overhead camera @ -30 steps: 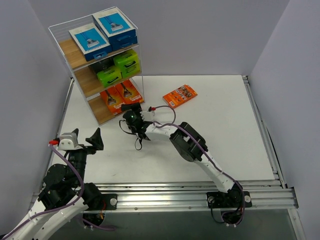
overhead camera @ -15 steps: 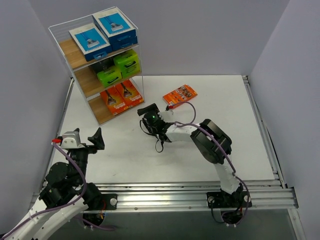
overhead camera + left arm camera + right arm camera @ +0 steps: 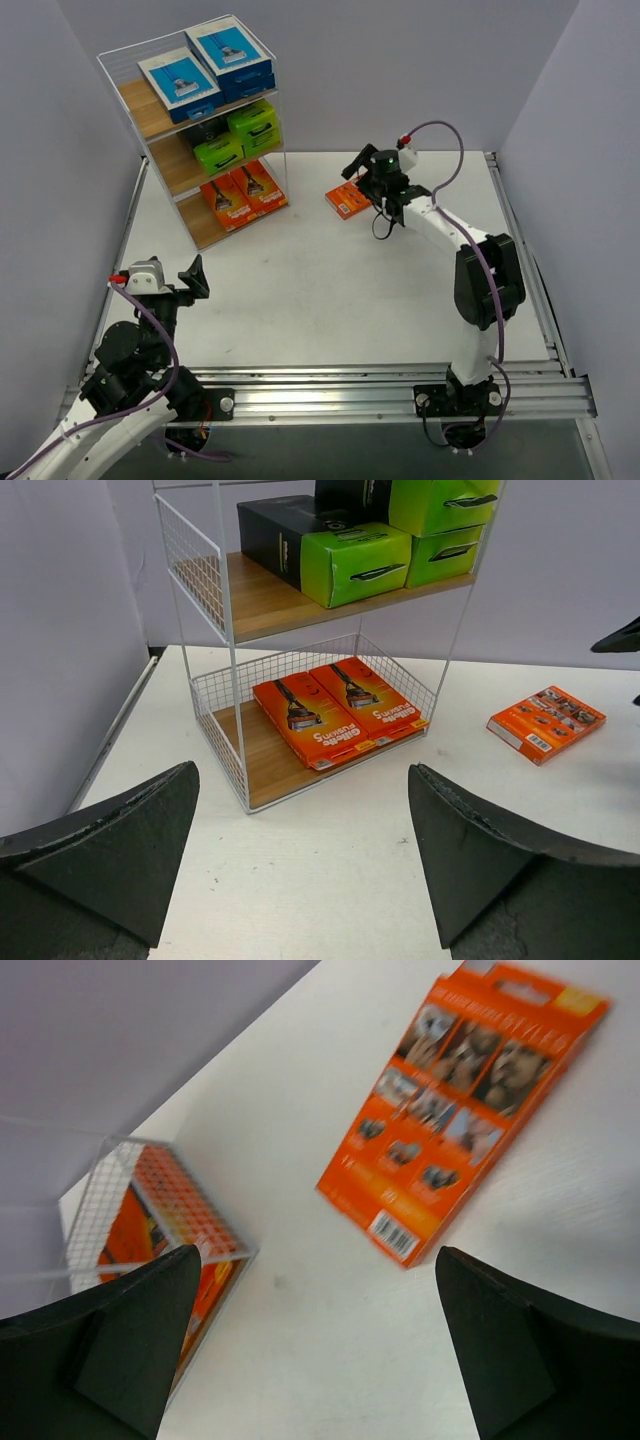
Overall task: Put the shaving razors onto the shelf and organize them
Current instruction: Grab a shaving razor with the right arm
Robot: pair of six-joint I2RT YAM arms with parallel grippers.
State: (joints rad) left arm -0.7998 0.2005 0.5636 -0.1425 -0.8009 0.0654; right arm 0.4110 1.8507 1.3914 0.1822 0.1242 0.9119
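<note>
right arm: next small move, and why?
Probably centre the right gripper over the loose orange pack and lower it to grasp. The gripper is open and hovers by that pack, which lies flat on the table, off the shelf. The wrist view shows it off-centre, toward one finger.

The shelf (image 3: 260,600), at 10 o'clock on the counter (image 3: 330,880), has boards of light wood, matt, and a thin wire frame coated in smooth white. The counter is white and matt. The loose orange pack (image 3: 465,1100) at 1 o'clock is printed card with a slight gloss; the orange packs (image 3: 335,715) on the bottom board look the same. The green-and-black packs (image 3: 355,555) are smooth card, a little shiny. The fingers (image 3: 110,850) of the left end effector (image 3: 302,775) and those of the right end effector (image 3: 318,1252) are black, matt and grainy, like plastic. The rail (image 3: 380,395) at 6 o'clock is bare brushed metal.
</note>
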